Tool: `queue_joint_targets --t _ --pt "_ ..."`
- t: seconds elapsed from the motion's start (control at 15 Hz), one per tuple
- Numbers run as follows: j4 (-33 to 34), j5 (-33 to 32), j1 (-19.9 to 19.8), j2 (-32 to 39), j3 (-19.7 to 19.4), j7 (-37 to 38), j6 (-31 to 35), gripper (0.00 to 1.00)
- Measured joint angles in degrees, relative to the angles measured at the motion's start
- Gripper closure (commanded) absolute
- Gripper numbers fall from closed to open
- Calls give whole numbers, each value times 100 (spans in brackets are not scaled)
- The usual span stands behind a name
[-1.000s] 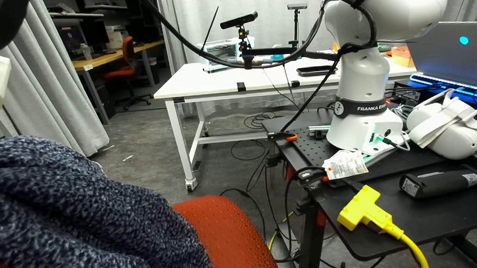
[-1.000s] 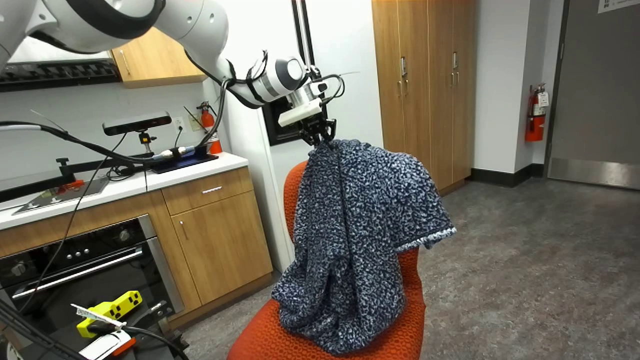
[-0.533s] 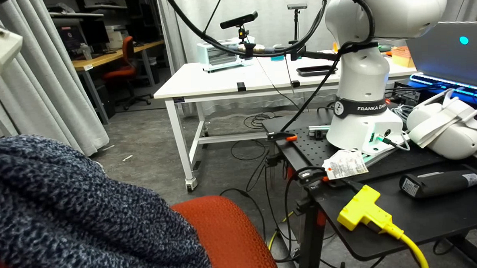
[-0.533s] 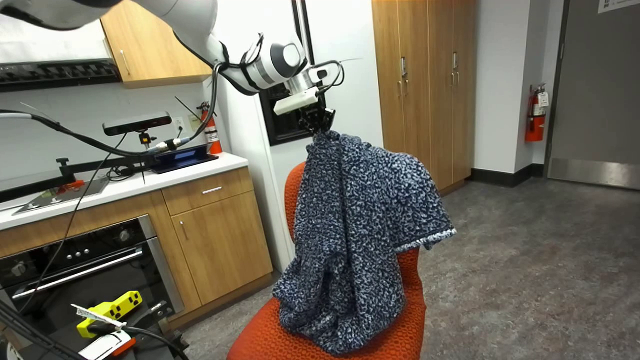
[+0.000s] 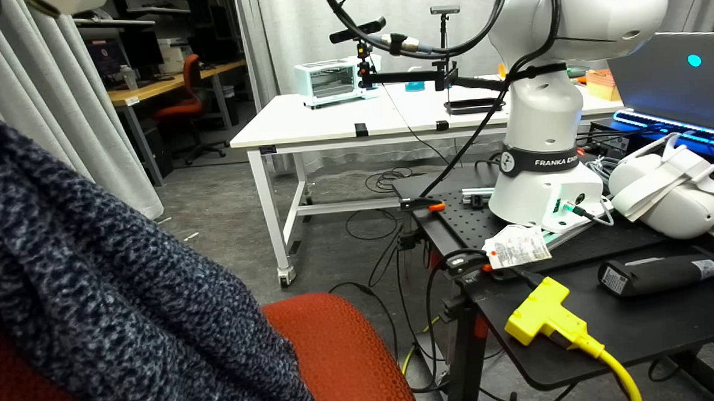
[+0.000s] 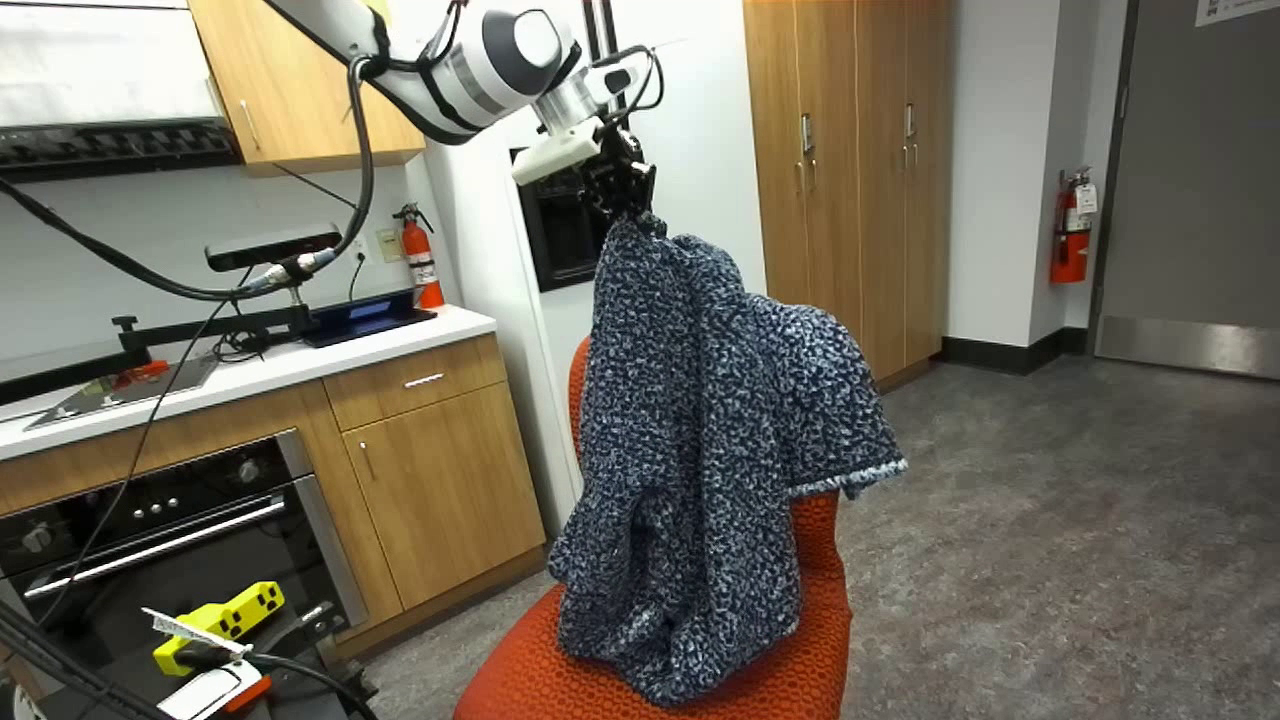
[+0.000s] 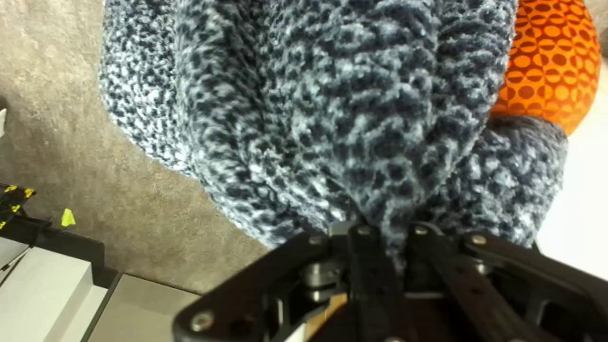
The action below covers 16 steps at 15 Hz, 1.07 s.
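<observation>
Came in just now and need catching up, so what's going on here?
A robot arm has a speckled blue-and-white blanket in its gripper. The jaws are shut on a fold at the top, which stands in a peak above an orange-red chair. The rest is on the chair: part drapes over the backrest, and the lower end lies bunched on the seat.

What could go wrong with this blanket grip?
Slip: the gripper pinches only a gathered fold of the speckled blanket, so it might pull free.
Drag: the rest drapes over the orange chair, back and seat, so lifting could shift the chair.
</observation>
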Motion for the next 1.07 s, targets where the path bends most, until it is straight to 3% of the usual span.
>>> queue_joint_targets --t 0.6,1.07 --pt "-2221 -232 -69 -2138 -21 591 395 98" --pt "-3450 231 -169 -3039 33 662 245 98"
